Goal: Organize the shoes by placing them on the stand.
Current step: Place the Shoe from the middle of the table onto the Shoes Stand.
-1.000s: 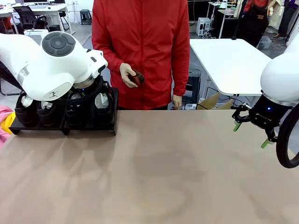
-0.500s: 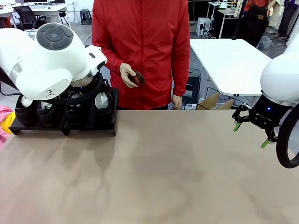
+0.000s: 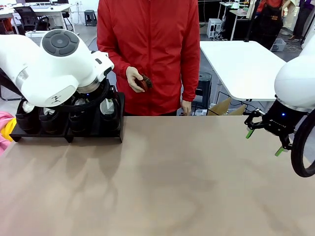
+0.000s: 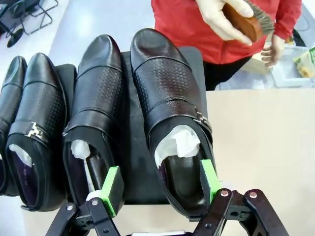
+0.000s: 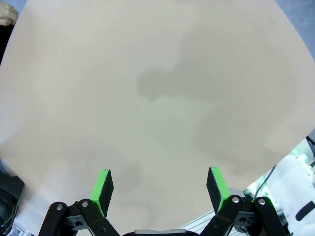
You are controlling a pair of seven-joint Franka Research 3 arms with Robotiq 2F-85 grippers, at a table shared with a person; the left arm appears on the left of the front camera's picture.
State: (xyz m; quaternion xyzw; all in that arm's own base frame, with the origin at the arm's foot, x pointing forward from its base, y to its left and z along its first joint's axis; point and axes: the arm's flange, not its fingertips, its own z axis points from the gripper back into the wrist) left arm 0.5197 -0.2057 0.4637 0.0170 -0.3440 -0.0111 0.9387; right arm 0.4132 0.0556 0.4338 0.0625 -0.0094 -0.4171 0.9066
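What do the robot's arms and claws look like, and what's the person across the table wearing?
Both arms are glossy white with rounded joints; the left arm has a grey round cap on its joint and a small black marking. Each claw is a black metal linkage with silver rivets and bright green pads: left claw, right claw. A thick black ring is mounted by the right wrist. The person wears a long-sleeved red jacket.

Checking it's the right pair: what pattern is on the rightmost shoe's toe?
Glossy black with a grid of tiny perforated dots, clearest in the left wrist view: rightmost shoe.

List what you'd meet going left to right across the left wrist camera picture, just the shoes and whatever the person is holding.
Partly cut-off shoe → buckled shoe → perforated shoe → larger perforated shoe → brush in the person's hand.
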